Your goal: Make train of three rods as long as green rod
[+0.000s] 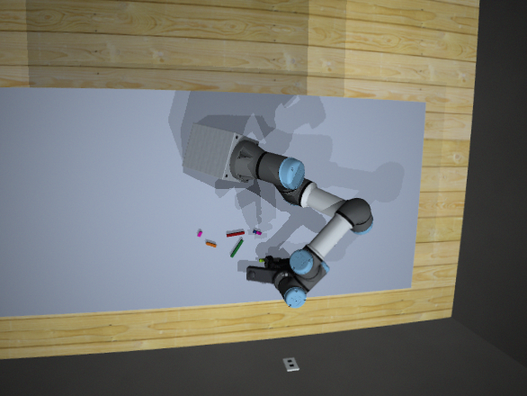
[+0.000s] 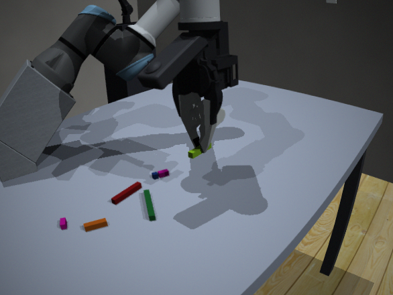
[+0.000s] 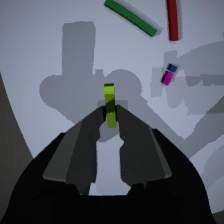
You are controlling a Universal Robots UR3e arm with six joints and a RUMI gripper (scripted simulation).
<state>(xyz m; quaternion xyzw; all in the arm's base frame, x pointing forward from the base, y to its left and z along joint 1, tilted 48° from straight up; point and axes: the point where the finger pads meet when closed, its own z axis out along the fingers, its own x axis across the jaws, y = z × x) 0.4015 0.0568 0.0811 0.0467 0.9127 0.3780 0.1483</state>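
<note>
My gripper (image 2: 200, 142) is shut on the lime rod (image 2: 198, 151) and holds it above the table, its shadow lying below. The wrist view shows the lime rod (image 3: 110, 104) clamped between my fingertips. The green rod (image 2: 149, 204) lies flat to the left, with the red rod (image 2: 126, 192) beside it. A blue rod (image 2: 155, 175) and a magenta rod (image 2: 163, 173) lie end to end behind them; they also show in the wrist view (image 3: 169, 74). An orange rod (image 2: 95, 224) and a second magenta rod (image 2: 63, 222) lie far left.
The robot's grey base block (image 2: 28, 114) stands at the back left. The table's right edge (image 2: 335, 198) drops to a wooden floor.
</note>
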